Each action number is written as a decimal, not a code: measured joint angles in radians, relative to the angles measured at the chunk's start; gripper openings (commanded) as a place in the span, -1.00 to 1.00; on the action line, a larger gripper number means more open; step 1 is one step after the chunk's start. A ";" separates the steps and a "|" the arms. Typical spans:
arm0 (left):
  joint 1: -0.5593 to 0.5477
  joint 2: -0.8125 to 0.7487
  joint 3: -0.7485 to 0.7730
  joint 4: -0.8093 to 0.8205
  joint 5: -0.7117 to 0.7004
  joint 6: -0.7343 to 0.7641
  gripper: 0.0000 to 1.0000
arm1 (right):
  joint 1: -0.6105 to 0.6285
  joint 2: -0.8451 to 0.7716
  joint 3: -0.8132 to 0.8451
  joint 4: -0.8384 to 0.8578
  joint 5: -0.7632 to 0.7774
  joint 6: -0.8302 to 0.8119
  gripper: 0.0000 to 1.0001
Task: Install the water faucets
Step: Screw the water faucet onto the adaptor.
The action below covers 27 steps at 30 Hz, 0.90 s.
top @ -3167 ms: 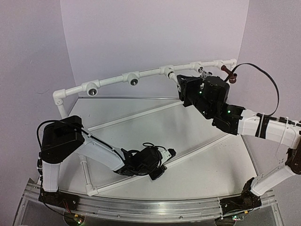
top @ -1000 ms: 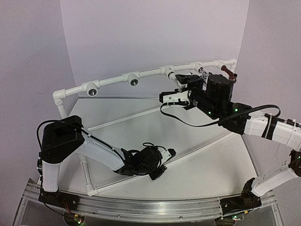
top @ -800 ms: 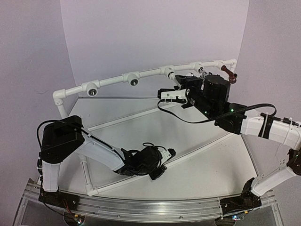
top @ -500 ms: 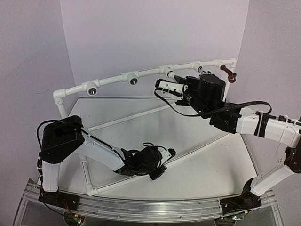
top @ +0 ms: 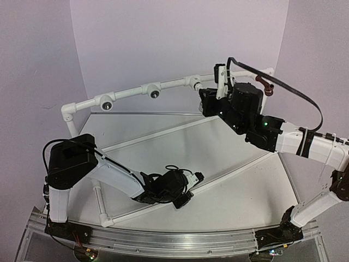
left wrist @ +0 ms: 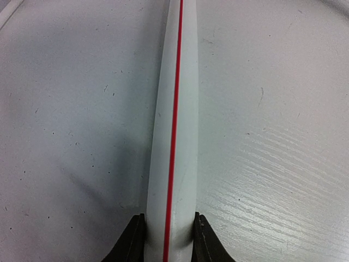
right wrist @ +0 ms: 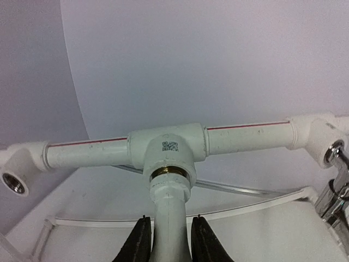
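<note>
In the right wrist view a white plastic water faucet (right wrist: 170,213) stands in the brass-ringed mouth of a white tee socket (right wrist: 169,147) on the pipe rail. My right gripper (right wrist: 169,240) is shut on its body just below the socket. A shiny silver faucet (right wrist: 335,185) hangs from the fitting at the right edge. From above, the right gripper (top: 204,98) is up at the rail, and a dark red-brown faucet (top: 265,84) sits at the rail's far right end. My left gripper (left wrist: 169,240) is shut on a white pipe with a red line (left wrist: 173,120) lying on the table.
Two tee sockets with dark holes (top: 155,94) (top: 107,105) sit further left on the rail. The white pipe frame's leg (top: 71,123) stands at the back left. The right arm's black cable (top: 294,93) arcs above the rail. A metal track (top: 163,243) runs along the near edge.
The right gripper went from open to shut on the white faucet at the tee, and its wrist has turned, swinging the black cable up over the rail. The left arm has not moved.
</note>
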<state>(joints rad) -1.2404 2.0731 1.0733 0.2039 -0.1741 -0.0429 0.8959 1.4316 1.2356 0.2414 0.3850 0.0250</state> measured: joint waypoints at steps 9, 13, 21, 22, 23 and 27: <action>0.000 0.000 0.000 0.000 0.000 0.000 -1.00 | -0.024 -0.013 -0.021 0.024 -0.040 0.827 -0.95; 0.000 0.000 0.000 0.000 0.000 0.000 -1.00 | -0.032 -0.027 -0.075 0.102 -0.060 1.140 -0.72; 0.000 0.000 0.000 0.000 0.000 -0.001 -1.00 | -0.047 -0.030 -0.125 0.249 -0.149 1.180 0.23; 0.000 0.000 0.000 0.000 0.000 -0.001 -1.00 | -0.048 -0.032 -0.125 0.254 -0.161 1.155 0.32; 0.000 0.000 0.000 0.000 0.000 -0.001 -1.00 | -0.049 -0.035 -0.125 0.257 -0.173 1.132 0.42; 0.000 0.000 0.000 0.000 0.000 -0.001 -1.00 | -0.053 -0.067 -0.132 0.242 -0.230 1.044 0.78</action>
<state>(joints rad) -1.2400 2.0731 1.0733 0.2043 -0.1738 -0.0437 0.8433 1.3643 1.1037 0.4831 0.1547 1.0692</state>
